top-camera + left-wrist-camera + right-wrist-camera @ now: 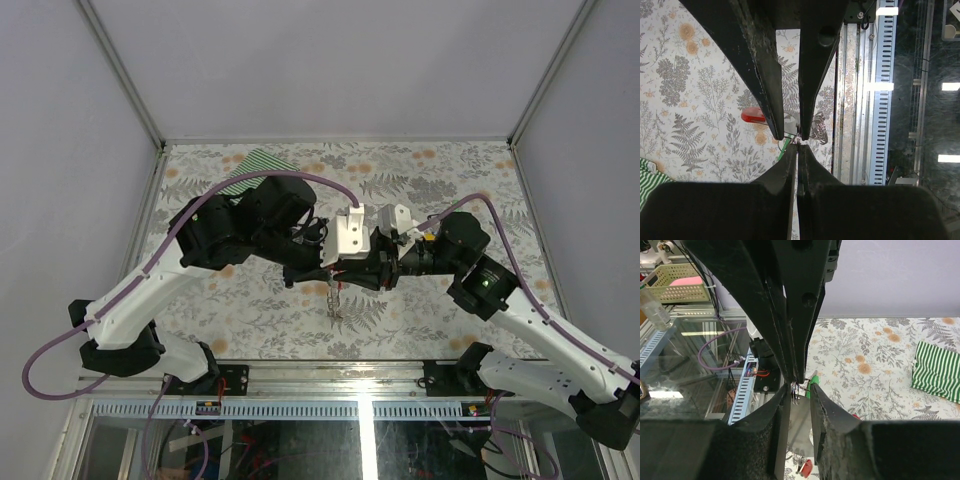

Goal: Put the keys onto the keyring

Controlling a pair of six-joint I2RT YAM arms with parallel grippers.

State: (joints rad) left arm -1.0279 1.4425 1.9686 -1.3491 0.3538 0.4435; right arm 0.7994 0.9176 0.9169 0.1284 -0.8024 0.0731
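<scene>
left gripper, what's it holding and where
The left gripper is shut on something thin at its tips, seemingly the keyring; the exact spot is hidden.

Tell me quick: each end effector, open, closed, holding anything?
Left end effector: closed; whether it pinches anything cannot be told.
Right end effector: jaws narrowly apart; whether it grips anything cannot be told.

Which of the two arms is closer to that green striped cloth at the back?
The left. The left arm bends just beside the striped cloth, while the right arm is far off to the other side, well apart from it.
</scene>
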